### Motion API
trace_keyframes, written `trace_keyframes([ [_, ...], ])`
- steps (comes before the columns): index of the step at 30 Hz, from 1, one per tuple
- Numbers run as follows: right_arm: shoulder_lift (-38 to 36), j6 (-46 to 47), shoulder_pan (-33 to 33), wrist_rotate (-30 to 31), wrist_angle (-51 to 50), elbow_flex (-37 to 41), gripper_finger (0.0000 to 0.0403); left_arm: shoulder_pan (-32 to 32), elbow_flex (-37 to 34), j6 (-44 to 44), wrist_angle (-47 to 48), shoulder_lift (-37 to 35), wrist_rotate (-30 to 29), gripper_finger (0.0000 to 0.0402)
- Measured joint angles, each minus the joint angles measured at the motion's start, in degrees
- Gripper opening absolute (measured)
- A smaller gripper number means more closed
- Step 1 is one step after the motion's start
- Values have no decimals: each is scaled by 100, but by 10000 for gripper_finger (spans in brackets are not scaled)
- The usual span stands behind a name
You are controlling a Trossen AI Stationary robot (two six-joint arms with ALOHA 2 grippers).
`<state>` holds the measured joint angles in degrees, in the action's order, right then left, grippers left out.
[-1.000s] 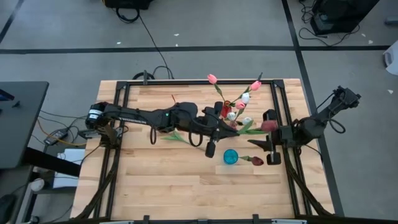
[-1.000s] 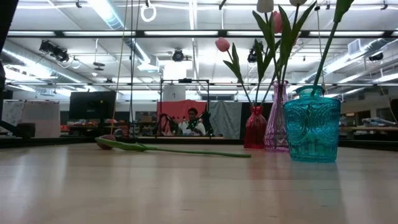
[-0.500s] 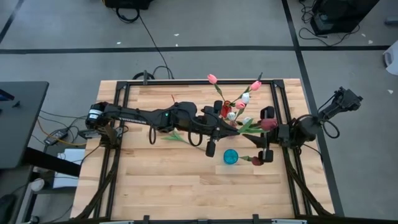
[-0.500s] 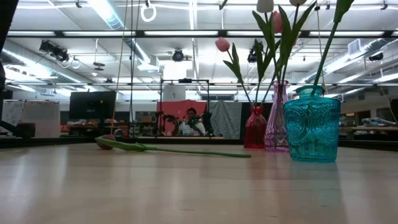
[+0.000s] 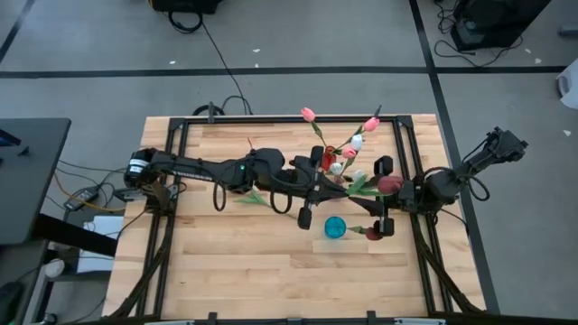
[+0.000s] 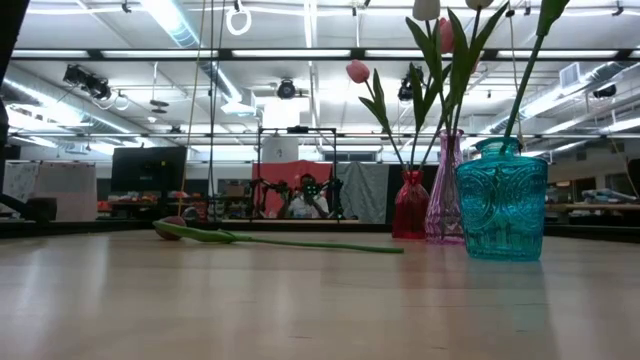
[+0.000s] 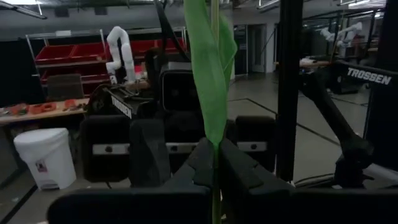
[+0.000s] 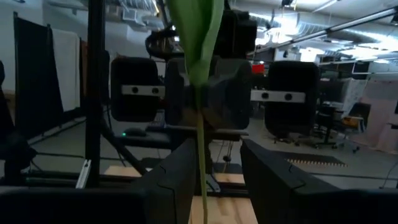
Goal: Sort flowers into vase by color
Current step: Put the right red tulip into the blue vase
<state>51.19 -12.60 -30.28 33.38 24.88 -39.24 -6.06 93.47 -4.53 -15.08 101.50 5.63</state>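
Presently, two hands meet over the right half of the wooden surface point(image 5: 226, 262), facing each other across one flower. Left hand point(image 7: 214, 163): fingers pressed together on a thin green stem point(image 7: 215, 93), a long leaf rising from the pinch; seen from above it sits just left of the cluster of vases, at the end of the arm stretched across from the left edge. Right hand point(image 8: 214, 163): fingers point(image 8: 180, 171) standing partly apart, a green stem point(image 8: 200, 143) and leaf running up between them, closer to one finger; whether either finger touches it cannot be told. From above, this right hand point(image 5: 383, 197) hovers beside a dark maroon head point(image 5: 390, 183) near the right rail. Vases, three: one teal glass point(image 6: 501, 198), one pink glass point(image 6: 446, 186), one red point(image 6: 409, 204), standing close together, the teal nearest the low camera. Flowers upright in the vases: pink heads, at least three point(image 5: 308, 114) point(image 5: 371, 123) point(image 5: 336, 167); white heads, two or three point(image 5: 356, 142), partly hidden by the arms. One maroon head leans right out of the teal vase. Flowers lying on the surface: the low view shows one long stem point(image 6: 290, 241) lying flat. A person point(image 6: 304, 199) sits well beyond the surface in the room.
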Motion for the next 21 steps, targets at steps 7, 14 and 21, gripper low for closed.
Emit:
trace_keyframes([
  [7,391,-277,114,-39,307,0,136,17,0,-5,-516,322,5,15],
  [14,434,-403,110,5,365,0,124,4,0,-54,-713,408,54,15],
  [21,252,-409,101,-57,337,0,102,4,0,-123,-762,408,70,15],
])
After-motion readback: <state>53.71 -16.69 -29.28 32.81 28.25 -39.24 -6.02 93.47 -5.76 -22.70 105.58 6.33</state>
